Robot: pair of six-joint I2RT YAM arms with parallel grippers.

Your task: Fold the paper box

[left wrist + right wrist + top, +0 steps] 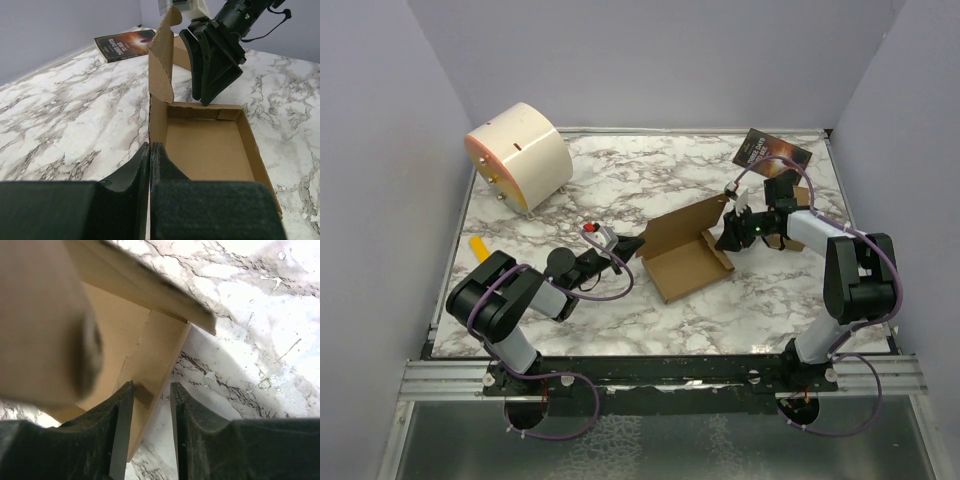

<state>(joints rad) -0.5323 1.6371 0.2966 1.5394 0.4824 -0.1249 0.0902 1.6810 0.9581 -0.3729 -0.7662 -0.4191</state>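
Now: L gripper (150, 148) pinches left end (158, 122) of paper box's upright lid; R gripper (152, 390), spread, straddles flap (160, 350) at far-right end, nearer upright lid (161, 65).

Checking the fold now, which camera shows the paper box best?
Left wrist view: the paper box fills the frame, tray walls raised, lid standing. The top view shows it whole but small; the right wrist view shows only part of the tray, behind some blurred cardboard.

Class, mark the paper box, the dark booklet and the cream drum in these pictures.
paper box (688, 265): top view, on the floor of the open tray.
dark booklet (773, 150): top view, on its printed cover.
cream drum (535, 140): top view, on its curved side wall.
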